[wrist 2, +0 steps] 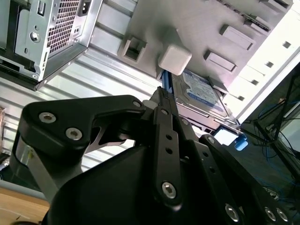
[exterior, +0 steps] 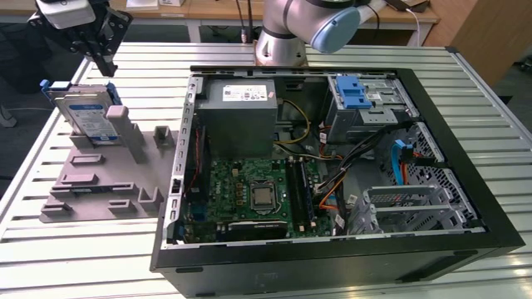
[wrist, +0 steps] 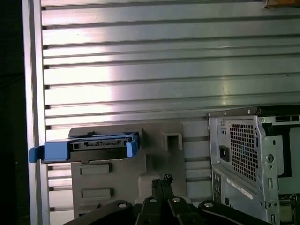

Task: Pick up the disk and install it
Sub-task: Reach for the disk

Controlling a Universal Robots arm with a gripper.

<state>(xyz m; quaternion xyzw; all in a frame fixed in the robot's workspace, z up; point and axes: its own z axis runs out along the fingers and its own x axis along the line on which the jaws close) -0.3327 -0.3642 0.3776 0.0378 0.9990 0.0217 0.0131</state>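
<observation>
Blue-framed disk [exterior: 90, 118] stands upright in grey fixture [exterior: 83, 187] on table [exterior: 83, 255]; I see end effector [exterior: 106, 67] hovering near, apart, clenched on nothing.

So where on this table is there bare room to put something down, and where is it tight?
Bare table slats lie at the exterior view's lower left, past the grey fixture, and at its right, beside the computer case. Crowded: inside the case, and around the disk standing in the fixture, with the gripper just above.
</observation>
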